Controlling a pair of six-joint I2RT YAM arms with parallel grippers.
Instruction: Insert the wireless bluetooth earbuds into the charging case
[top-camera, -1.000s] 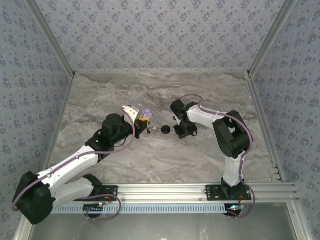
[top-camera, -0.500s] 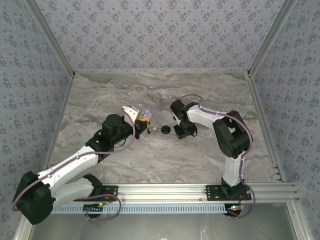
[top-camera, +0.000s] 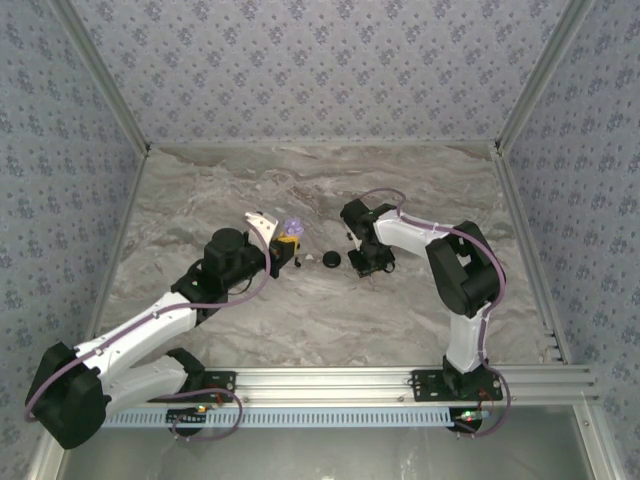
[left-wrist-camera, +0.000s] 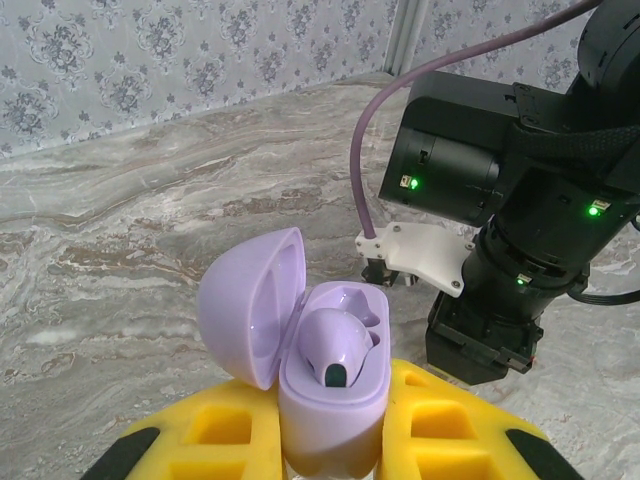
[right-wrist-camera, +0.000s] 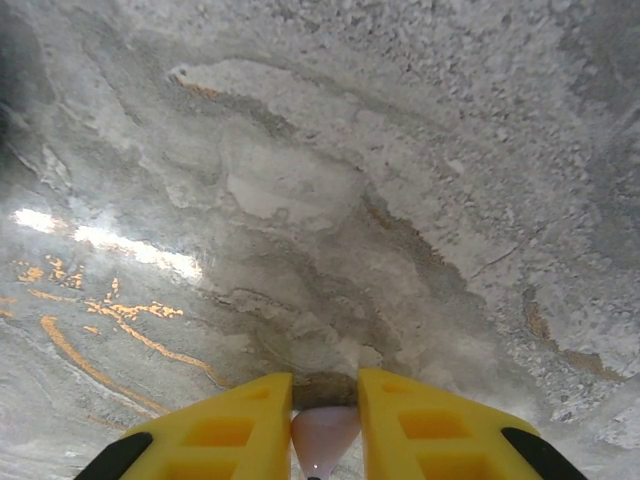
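Left wrist view: the left gripper (left-wrist-camera: 335, 425) is clamping its yellow fingers (left-wrist-camera: 225, 430) on the lower body of the lavender charging case (left-wrist-camera: 335, 405), at the bottom centre of the frame. The case is standing upright with its lid (left-wrist-camera: 250, 300) hanging open toward the left. One lavender earbud (left-wrist-camera: 338, 345) is sitting inside the case. In the upper right of the frame the black right arm (left-wrist-camera: 500, 190) is pointing down at the marble table (left-wrist-camera: 120, 250), just beyond the case.

In the right wrist view, the right gripper (right-wrist-camera: 325, 410) is pressing its two yellow fingers (right-wrist-camera: 235, 430) against a pale lavender piece (right-wrist-camera: 325, 435) at the bottom centre. It is probably the other earbud, though only its tip is showing. The piece is hanging close above the grey marble.

From the top external view, the left gripper (top-camera: 287, 247) is holding the case (top-camera: 292, 226) left of centre, and the right gripper (top-camera: 368, 262) is hovering right of centre. A black round disc (top-camera: 331, 259) is lying on the table (top-camera: 300, 310) between them.
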